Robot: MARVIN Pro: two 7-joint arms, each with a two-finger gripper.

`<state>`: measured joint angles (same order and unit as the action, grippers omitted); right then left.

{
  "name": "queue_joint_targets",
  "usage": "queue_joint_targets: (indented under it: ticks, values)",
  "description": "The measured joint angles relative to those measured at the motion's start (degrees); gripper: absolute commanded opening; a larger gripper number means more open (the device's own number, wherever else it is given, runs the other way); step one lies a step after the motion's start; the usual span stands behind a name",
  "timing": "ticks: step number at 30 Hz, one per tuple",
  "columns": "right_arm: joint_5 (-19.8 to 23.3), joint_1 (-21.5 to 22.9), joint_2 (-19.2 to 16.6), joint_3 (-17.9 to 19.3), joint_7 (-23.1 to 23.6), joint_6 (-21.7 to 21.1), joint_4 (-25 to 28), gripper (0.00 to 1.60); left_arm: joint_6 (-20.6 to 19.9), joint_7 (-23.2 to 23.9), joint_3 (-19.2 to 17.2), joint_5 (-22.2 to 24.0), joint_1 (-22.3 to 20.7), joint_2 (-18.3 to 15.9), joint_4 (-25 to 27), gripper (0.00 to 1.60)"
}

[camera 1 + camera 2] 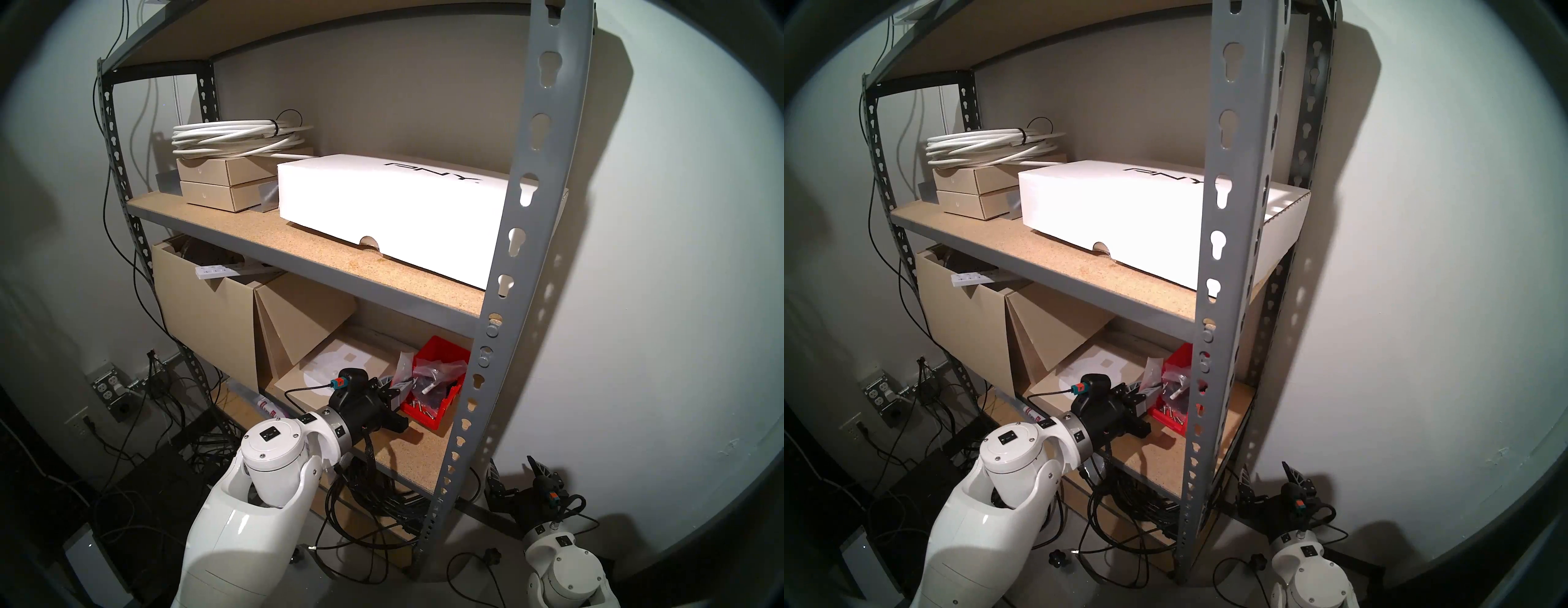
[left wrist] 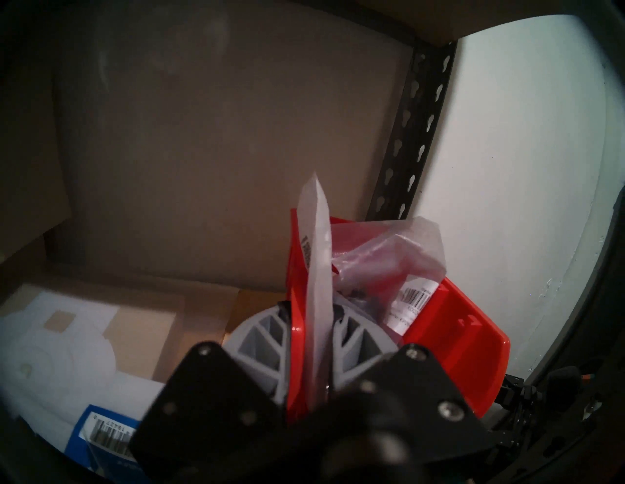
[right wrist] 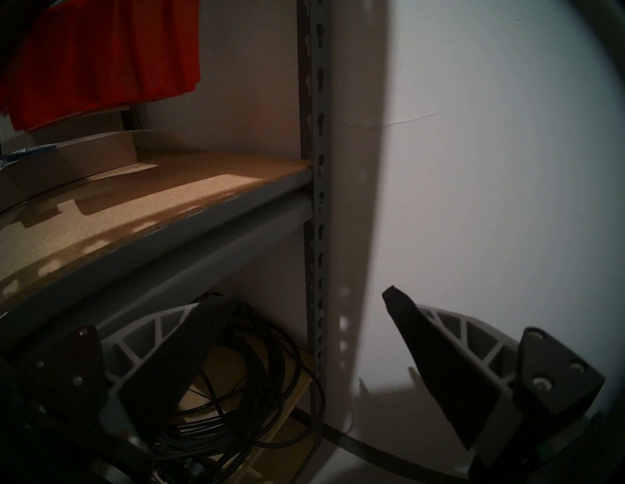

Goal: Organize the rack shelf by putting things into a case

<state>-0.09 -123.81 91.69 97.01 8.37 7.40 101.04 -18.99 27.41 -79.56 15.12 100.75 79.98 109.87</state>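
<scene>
At the red bin point(image 1: 441, 384) | left gripper point(image 2: 309, 341) pinches bin wall and clear bag point(image 2: 318, 270) | release only once bin rests on shelf | right gripper point(image 3: 297, 341) gapes, empty.

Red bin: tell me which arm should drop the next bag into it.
Left. Its jaws are already shut on the red bin's wall and a clear bag, holding the bin above the lower shelf. The right gripper hangs open beside the rack, below that shelf, holding nothing.
</scene>
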Motion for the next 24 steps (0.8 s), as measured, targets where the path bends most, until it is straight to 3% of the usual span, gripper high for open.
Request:
queue_joint_targets:
  ticks: [6,17,24]
  values:
    - [0.0,0.0,0.0,0.0,0.0,0.0,-0.01,1.6,-0.5,0.38,-0.62,0.33,0.15,-0.46,0.54,0.0]
    - [0.0,0.0,-0.01,0.0,0.0,0.0,-0.02,1.6,-7.14,3.14,-10.92,6.09,0.98,-3.38,4.66,0.0]
    - [0.0,0.0,-0.01,0.0,0.0,0.0,-0.01,1.6,-9.81,4.76,-14.0,8.16,0.73,-4.24,4.75,0.0]
